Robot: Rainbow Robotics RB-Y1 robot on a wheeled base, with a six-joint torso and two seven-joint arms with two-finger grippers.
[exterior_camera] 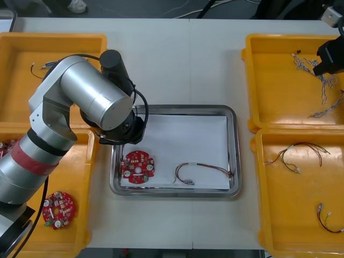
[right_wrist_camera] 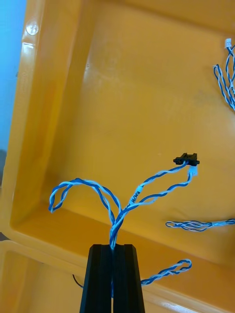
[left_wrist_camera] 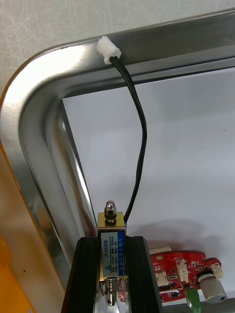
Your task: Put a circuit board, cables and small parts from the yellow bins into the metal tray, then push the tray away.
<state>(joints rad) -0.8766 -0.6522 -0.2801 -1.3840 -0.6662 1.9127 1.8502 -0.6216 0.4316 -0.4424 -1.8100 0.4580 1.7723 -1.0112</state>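
Left gripper [left_wrist_camera: 111, 240] clenched on small metal part [left_wrist_camera: 111, 226] over left edge of shiny metal tray [left_wrist_camera: 36, 127]. Imo drop low, clear of round red circuit board [left_wrist_camera: 182, 270]. Right gripper [right_wrist_camera: 113, 248] pinching twisted blue-white cable [right_wrist_camera: 149, 191] above far-right yellow bin [right_wrist_camera: 147, 88].

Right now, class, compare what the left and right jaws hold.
The left jaws clamp a small metal part trailing a black cable; right jaws clamp a twisted blue and white cable. The part is over the metal tray; the twisted cable over a yellow bin. Both cables end in plugs.
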